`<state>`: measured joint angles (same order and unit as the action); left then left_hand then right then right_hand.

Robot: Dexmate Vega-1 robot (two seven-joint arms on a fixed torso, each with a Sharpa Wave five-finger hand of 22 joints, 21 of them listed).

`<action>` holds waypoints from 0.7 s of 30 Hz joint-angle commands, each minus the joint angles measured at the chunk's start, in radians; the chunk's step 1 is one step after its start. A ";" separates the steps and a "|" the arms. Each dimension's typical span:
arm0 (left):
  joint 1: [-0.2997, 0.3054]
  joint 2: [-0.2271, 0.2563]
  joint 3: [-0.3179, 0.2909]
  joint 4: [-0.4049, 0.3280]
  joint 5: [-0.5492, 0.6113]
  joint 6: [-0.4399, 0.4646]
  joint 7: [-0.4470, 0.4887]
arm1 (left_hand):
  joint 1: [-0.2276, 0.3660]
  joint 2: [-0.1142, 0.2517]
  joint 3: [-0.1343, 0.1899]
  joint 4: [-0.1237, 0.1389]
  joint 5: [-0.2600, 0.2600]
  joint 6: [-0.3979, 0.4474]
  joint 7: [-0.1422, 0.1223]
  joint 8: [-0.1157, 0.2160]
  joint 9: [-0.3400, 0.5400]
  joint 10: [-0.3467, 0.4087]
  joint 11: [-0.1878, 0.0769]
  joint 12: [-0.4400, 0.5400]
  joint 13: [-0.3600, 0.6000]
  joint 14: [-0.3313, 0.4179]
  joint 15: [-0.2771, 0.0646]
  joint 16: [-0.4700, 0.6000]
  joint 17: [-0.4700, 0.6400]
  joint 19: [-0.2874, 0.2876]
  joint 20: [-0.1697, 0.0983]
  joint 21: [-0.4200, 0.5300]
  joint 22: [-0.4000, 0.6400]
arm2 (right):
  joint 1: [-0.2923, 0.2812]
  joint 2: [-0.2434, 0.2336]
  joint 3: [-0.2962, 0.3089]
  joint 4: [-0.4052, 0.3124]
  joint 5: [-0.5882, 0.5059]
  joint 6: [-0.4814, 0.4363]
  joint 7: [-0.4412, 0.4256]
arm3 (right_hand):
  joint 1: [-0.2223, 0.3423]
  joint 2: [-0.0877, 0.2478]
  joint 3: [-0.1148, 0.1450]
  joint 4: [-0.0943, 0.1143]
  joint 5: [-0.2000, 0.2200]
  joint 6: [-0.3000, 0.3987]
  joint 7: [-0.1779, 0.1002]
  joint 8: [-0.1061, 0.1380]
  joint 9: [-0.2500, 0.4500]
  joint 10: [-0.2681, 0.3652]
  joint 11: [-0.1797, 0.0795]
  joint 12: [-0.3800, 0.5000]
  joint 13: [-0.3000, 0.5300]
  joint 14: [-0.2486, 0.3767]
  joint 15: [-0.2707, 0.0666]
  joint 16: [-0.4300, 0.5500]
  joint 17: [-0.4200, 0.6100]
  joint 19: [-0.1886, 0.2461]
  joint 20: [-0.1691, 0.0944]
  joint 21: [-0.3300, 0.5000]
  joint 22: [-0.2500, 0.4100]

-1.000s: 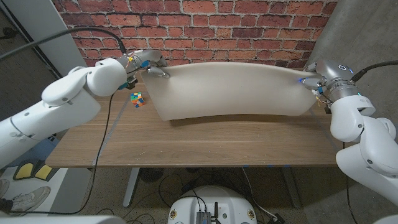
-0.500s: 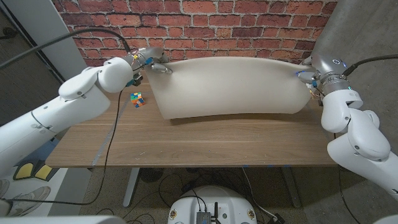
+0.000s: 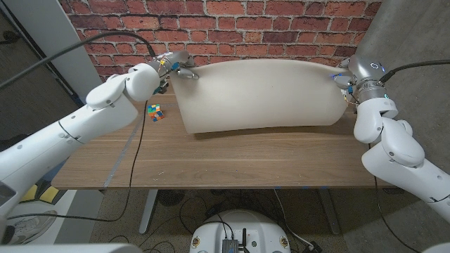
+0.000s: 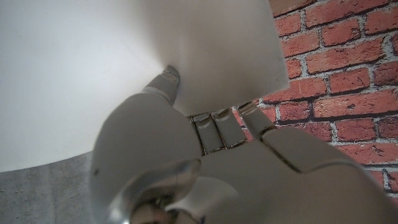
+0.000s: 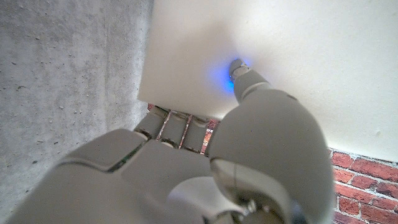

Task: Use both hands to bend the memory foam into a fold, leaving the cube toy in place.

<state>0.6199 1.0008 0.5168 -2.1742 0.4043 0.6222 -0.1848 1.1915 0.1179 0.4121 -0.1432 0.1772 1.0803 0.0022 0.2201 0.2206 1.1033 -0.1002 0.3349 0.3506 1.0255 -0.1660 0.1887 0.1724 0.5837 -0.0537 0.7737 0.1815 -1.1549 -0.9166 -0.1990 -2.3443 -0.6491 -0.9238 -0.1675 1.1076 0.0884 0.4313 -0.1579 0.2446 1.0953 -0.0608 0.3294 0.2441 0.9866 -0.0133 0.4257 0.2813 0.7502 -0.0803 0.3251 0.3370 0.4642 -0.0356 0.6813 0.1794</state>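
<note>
No readable text, label, brand or number appears anywhere.

Head view: the raised foam sheet (image 3: 256,95) hides the rear middle of the table (image 3: 211,158) and the lower brick wall (image 3: 232,28) behind it. The right hand (image 3: 342,79) is in plain view at the sheet's upper right corner, its fingers partly behind the foam. The left hand (image 3: 177,69) is small at the sheet's upper left corner, its fingers partly behind the foam. The cube toy (image 3: 155,112) near the table's rear left edge is small, but its coloured faces can be seen. Both arms are cut off by the picture's lower corners. Wrist views: finger ends pass behind the foam edge; the nearest hand parts are blurred.
</note>
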 commanded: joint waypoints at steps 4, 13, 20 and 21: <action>-0.086 -0.077 0.096 0.080 0.088 0.038 0.001 | 0.011 0.002 0.024 -0.017 0.003 0.017 0.016 0.007 0.003 0.069 -0.053 0.002 0.003 0.011 -0.061 0.001 0.000 0.000 -0.069 0.011 0.002 | 0.140 0.041 -0.109 0.155 0.076 0.049 -0.163 | 0.000 0.011 0.006 0.001 0.007 0.054 0.046 0.010 0.006 0.000 -0.009 0.008 0.003 0.007 -0.136 -0.004 0.004 0.004 -0.006 0.003 0.001; -0.121 -0.127 0.136 0.140 0.137 0.044 0.021 | 0.010 0.001 0.026 -0.016 0.003 0.016 0.015 0.006 0.003 0.069 -0.056 -0.001 0.004 0.012 -0.060 0.001 0.000 -0.001 -0.072 0.013 0.001 | 0.241 0.066 -0.201 0.261 0.076 0.061 -0.220 | -0.001 0.011 0.006 0.003 0.009 0.054 0.045 0.009 0.005 0.002 -0.010 0.008 0.002 0.010 -0.136 -0.005 0.006 0.003 -0.007 0.003 0.001; -0.139 -0.179 0.159 0.213 0.164 0.039 0.069 | 0.009 -0.001 0.026 -0.016 0.003 0.018 0.015 0.006 0.004 0.072 -0.054 -0.001 0.005 0.013 -0.060 0.001 0.000 -0.001 -0.076 0.016 0.001 | 0.305 0.114 -0.261 0.357 0.068 0.074 -0.288 | 0.000 0.011 0.005 0.002 0.011 0.054 0.044 0.008 0.005 0.003 -0.012 0.008 0.003 0.011 -0.137 -0.005 0.009 0.003 -0.010 0.003 0.001; -0.143 -0.196 0.165 0.236 0.169 0.039 0.086 | 0.009 -0.001 0.026 -0.016 0.003 0.019 0.015 0.006 0.004 0.073 -0.056 -0.001 0.005 0.013 -0.060 0.001 0.000 0.000 -0.077 0.016 0.001 | 0.322 0.134 -0.276 0.389 0.062 0.082 -0.312 | 0.000 0.011 0.005 0.002 0.011 0.054 0.043 0.008 0.005 0.004 -0.010 0.007 0.002 0.011 -0.137 -0.006 0.009 0.003 -0.010 0.003 0.001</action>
<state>0.5150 0.8864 0.6340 -2.0464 0.5222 0.6583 -0.1614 1.1915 0.1179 0.4118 -0.1435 0.1766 1.0803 0.0022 0.2221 0.2210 1.1087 -0.0985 0.3283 0.3507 1.0293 -0.1697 0.1887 0.1724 0.5837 -0.0537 0.7850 0.1816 -0.9453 -0.8532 -0.3741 -2.1117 -0.5809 -0.8685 -0.3655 1.1073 0.0880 0.4329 -0.1562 0.2483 1.0953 -0.0609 0.3340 0.2456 0.9875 -0.0215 0.4298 0.2809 0.7522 -0.0784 0.3213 0.3414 0.4682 -0.0394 0.6813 0.1792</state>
